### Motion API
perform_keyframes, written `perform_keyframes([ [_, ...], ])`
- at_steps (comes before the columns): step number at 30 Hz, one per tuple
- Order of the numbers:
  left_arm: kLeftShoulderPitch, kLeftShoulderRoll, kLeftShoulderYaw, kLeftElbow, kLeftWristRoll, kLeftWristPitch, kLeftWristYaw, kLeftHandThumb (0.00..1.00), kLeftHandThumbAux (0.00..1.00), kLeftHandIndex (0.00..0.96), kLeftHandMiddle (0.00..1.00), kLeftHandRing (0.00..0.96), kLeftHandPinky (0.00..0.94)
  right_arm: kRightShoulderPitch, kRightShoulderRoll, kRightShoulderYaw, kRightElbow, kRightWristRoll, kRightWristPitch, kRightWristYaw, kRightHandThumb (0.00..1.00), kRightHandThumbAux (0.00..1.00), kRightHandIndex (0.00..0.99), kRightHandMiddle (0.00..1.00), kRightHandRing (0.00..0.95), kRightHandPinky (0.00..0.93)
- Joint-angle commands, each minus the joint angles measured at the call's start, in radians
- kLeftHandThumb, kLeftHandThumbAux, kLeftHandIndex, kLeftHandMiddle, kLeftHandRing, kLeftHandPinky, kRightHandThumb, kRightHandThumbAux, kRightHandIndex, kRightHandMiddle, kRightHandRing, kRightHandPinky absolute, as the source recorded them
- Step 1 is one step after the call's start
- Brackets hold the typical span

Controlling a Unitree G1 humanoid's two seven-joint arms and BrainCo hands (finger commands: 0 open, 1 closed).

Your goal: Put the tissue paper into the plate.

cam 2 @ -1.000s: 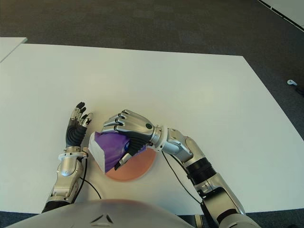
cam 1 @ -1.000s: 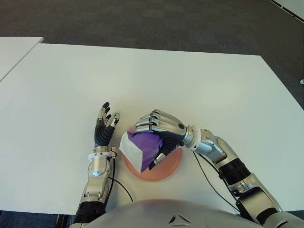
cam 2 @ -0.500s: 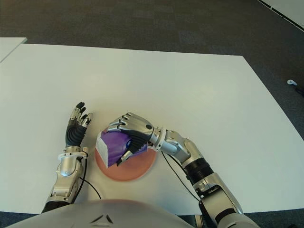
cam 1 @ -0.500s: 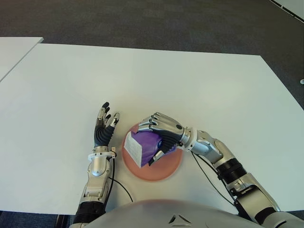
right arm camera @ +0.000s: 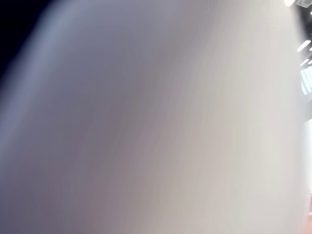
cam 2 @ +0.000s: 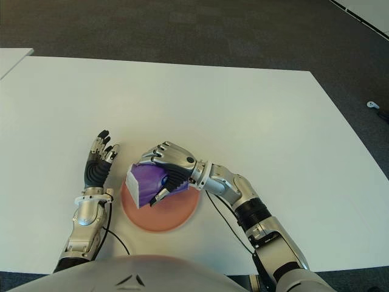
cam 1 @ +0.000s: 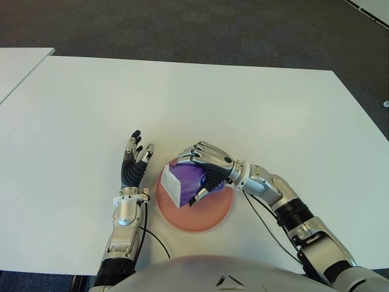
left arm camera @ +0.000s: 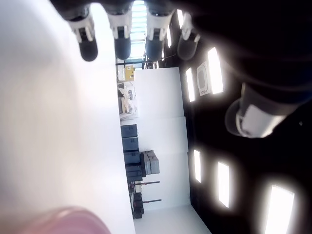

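Observation:
A purple tissue pack (cam 1: 184, 179) with a white end (cam 1: 172, 187) sits over the far part of the pink plate (cam 1: 200, 213), near the table's front edge. My right hand (cam 1: 203, 169) is shut on the pack, fingers curled over its top and thumb along its near side. The pack fills the right wrist view (right arm camera: 156, 117) as a pale purple blur. Whether the pack touches the plate is hidden by the hand. My left hand (cam 1: 135, 159) shows just left of the plate, fingers spread and holding nothing; its fingertips (left arm camera: 122, 46) appear in the left wrist view.
The white table (cam 1: 200, 103) stretches far and wide beyond the plate. A second white table (cam 1: 18, 64) shows at the far left. A black cable (cam 1: 267, 228) runs along the right forearm. Dark carpet lies beyond the table.
My right hand has carried the tissue pack away from me and lower, from the plate's near left rim to its far part. More of the plate shows. The left hand has not moved.

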State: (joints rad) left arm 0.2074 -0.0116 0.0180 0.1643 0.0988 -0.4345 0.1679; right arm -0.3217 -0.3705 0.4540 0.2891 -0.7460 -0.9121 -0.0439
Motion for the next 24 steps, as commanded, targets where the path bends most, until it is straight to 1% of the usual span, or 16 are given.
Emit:
perform_keyframes([
  [1, 0.006, 0.004, -0.004, -0.001, 0.007, 0.01, -0.011, 0.0, 0.509, 0.0, 0.0, 0.0, 0.0, -0.009, 0.001, 0.008, 0.02, -0.01, 0.014, -0.001, 0.853, 0.679, 0.397, 0.535, 0.819, 0.804],
  [11, 0.009, 0.011, -0.006, -0.005, 0.013, 0.012, -0.012, 0.0, 0.501, 0.0, 0.0, 0.0, 0.0, -0.013, -0.001, 0.013, 0.037, -0.017, 0.009, -0.013, 0.853, 0.68, 0.397, 0.535, 0.82, 0.803],
  [14, 0.006, 0.012, -0.005, -0.005, 0.016, 0.017, -0.008, 0.0, 0.503, 0.0, 0.0, 0.0, 0.0, -0.011, -0.01, 0.025, 0.049, -0.063, -0.015, -0.056, 0.853, 0.679, 0.397, 0.535, 0.823, 0.804],
  [17, 0.004, 0.013, -0.004, -0.006, 0.018, 0.018, -0.007, 0.0, 0.498, 0.0, 0.0, 0.0, 0.0, -0.011, -0.012, 0.031, 0.055, -0.101, -0.02, -0.099, 0.853, 0.679, 0.397, 0.535, 0.82, 0.798],
  [21, 0.002, 0.015, -0.003, -0.007, 0.022, 0.021, -0.005, 0.0, 0.495, 0.0, 0.0, 0.0, 0.0, -0.006, -0.021, 0.045, 0.042, -0.21, 0.0, -0.208, 0.854, 0.676, 0.407, 0.544, 0.792, 0.76],
  [23, 0.002, 0.016, -0.002, -0.008, 0.022, 0.022, -0.005, 0.0, 0.493, 0.0, 0.0, 0.0, 0.0, -0.006, -0.026, 0.053, 0.034, -0.25, 0.012, -0.246, 0.853, 0.673, 0.425, 0.578, 0.772, 0.733],
  [24, 0.002, 0.017, -0.002, -0.008, 0.025, 0.021, -0.005, 0.0, 0.493, 0.0, 0.0, 0.0, 0.0, -0.009, -0.038, 0.062, 0.017, -0.286, 0.023, -0.256, 0.853, 0.673, 0.428, 0.583, 0.77, 0.73],
])
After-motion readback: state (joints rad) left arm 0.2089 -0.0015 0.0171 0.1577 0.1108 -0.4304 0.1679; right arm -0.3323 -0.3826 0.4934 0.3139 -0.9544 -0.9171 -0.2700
